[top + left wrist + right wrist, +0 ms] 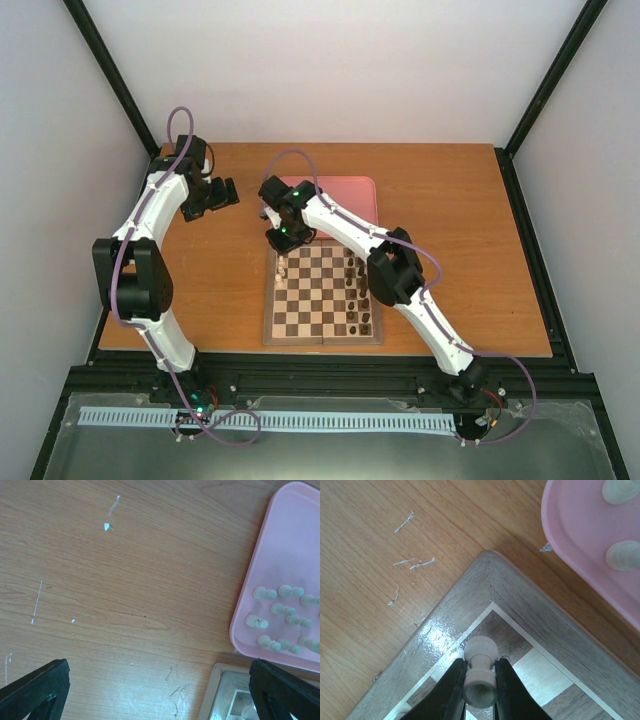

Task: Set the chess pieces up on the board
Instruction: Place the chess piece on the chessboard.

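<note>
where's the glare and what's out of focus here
right wrist: white glare on the board border, the piece in the jaws is soft; left wrist: board corner washed out by reflection, fingers blurred; top view: even light, faint shadows

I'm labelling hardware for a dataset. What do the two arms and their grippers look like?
The left arm and right arm have white rounded links between bulky black joints. A purple cable runs along each, looping free at wrist and base. The left gripper and right gripper are black with two tapered fingers.
</note>
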Robot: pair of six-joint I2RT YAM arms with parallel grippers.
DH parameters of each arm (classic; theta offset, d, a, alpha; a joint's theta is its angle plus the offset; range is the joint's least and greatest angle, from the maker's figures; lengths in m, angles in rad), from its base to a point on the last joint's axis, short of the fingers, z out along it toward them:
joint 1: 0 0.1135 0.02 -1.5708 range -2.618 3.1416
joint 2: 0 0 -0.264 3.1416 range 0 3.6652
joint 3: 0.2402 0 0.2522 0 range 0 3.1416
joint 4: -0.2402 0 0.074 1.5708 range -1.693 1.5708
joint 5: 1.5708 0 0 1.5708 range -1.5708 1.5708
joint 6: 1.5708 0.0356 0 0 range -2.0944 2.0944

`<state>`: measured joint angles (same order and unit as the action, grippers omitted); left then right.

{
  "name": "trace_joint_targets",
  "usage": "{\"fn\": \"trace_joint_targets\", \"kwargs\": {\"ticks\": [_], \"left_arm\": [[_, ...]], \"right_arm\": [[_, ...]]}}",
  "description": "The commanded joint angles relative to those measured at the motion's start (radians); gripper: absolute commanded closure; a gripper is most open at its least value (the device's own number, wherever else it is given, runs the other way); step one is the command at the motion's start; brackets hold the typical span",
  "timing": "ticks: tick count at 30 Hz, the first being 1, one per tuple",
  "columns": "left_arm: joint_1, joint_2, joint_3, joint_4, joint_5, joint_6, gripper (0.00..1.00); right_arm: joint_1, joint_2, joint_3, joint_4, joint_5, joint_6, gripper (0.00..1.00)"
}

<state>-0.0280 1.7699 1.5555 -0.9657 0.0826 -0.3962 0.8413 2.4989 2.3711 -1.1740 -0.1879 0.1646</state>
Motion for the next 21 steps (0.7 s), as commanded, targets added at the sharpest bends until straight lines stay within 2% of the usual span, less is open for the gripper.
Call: {"fn": "trace_joint_targets", "kwargs": {"ticks": [1,16,21], "left_arm": [[0.001,-0.029,0.008,0.005,0.01,0.002,0.0],[0.0,-0.026,0.003,0.007,0.009,0.004,0.0],[0.0,-0.024,0.003,0.007,0.013,0.002,0.0]], "right_arm": [[0.012,0.032,0.004,-0.004,-0.012,-0.005,0.94],[0.013,0.05,0.01,-0.007,-0.025,-0.009,0.92],[0.012,0.042,0.005,-0.011,-0.018,-0.014,0.83]]}}
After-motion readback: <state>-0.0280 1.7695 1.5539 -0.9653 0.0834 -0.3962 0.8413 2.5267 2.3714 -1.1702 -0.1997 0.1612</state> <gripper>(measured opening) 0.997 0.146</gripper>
